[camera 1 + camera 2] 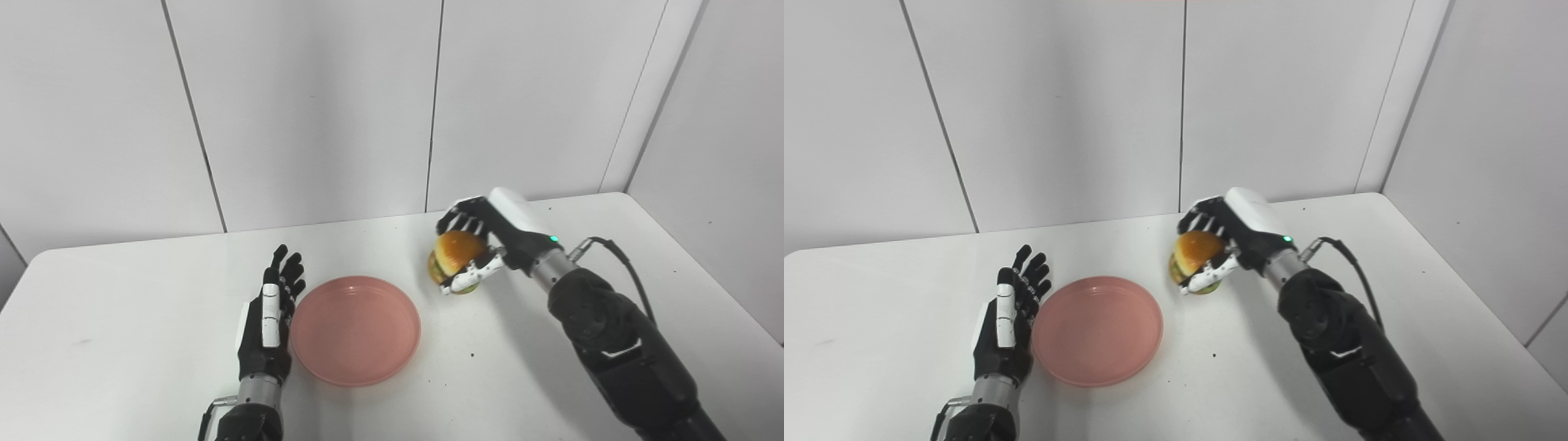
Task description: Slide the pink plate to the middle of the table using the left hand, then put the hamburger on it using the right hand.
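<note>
Right hand [490, 239] grips hamburger [456, 254] beside pink plate [355, 331]

Even, bright, diffuse light fills both views, coming from above. The white counter [122, 318] shows a soft sheen and faint pale glare near its far edge. Shadows are weak and blurred: a grey one lies on the counter beside the right arm [618, 343], and a thin one under the pink plate [355, 329]. Focus is fairly sharp, with slight softness and compression noise overall.
</note>
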Robot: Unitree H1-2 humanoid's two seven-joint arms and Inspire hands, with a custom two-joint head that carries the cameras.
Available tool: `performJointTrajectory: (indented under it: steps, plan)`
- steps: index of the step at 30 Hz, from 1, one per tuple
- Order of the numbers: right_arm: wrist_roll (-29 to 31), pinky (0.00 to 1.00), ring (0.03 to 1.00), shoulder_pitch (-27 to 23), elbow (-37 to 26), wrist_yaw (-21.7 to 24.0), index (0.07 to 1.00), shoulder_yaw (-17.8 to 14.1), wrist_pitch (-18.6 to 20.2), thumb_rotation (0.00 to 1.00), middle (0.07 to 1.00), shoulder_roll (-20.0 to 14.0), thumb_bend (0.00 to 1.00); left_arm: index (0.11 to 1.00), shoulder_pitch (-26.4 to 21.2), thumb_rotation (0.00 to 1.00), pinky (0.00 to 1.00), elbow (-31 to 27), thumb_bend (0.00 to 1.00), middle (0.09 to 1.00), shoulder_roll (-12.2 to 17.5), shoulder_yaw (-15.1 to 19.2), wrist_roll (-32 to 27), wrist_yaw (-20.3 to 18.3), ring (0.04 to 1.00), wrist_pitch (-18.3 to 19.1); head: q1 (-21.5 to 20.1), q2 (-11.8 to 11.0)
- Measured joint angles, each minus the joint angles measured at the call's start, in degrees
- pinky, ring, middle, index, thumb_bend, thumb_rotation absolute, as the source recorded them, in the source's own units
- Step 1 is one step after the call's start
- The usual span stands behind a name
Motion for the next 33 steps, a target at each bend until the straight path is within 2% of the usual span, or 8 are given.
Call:
performJointTrajectory:
  steps: [3,5,7,13,17,21,33]
  plan:
    - [-0.7,0.24,0.334,-1.6,0.0,0.4,0.522,2.2,-0.2,0.00,0.421,2.2,0.52,0.931,0.0,1.00,0.94,0.0,0.74,0.929,-0.2,-0.1,0.1,0.1,0.942,0.0,0.9,-0.1]
    - [-0.8,0.25,0.339,-2.6,0.2,0.4,0.520,3.1,-0.3,0.00,0.425,3.3,0.53,0.934,0.0,1.00,0.93,0.0,0.73,0.930,-0.2,-0.2,0.3,0.3,0.937,0.0,2.6,0.0]
    - [-0.7,0.25,0.340,-3.4,0.5,1.3,0.519,4.0,-0.3,0.00,0.426,4.0,0.53,0.938,0.0,1.00,0.94,0.0,0.73,0.932,-0.3,-0.2,0.5,0.7,0.939,-0.1,2.6,0.0]
    - [-0.1,0.32,0.398,-4.3,2.6,3.3,0.525,6.6,-0.4,0.00,0.482,6.7,0.52,0.935,0.1,1.00,0.93,0.0,0.71,0.934,-0.8,-0.6,1.6,1.9,0.940,-0.1,6.8,0.3]
    - [-0.2,0.33,0.403,-4.4,5.0,4.1,0.526,8.6,-0.8,0.00,0.486,8.3,0.52,0.947,0.4,1.00,0.94,0.0,0.70,0.943,-2.1,-0.8,1.8,2.7,0.946,-0.3,8.7,0.3]
    - [-0.8,0.35,0.413,-5.2,7.2,4.4,0.519,9.9,-1.7,0.00,0.490,8.6,0.52,0.954,0.6,1.00,0.94,0.0,0.69,0.945,-3.2,-1.2,2.8,3.6,0.946,-0.3,9.8,0.3]
    - [-4.4,0.31,0.402,-5.6,15.5,3.2,0.521,12.3,-6.4,0.00,0.493,9.7,0.52,0.952,0.5,1.00,0.93,0.2,0.70,0.948,-3.2,-1.8,4.1,5.6,0.943,-0.3,11.1,0.5]
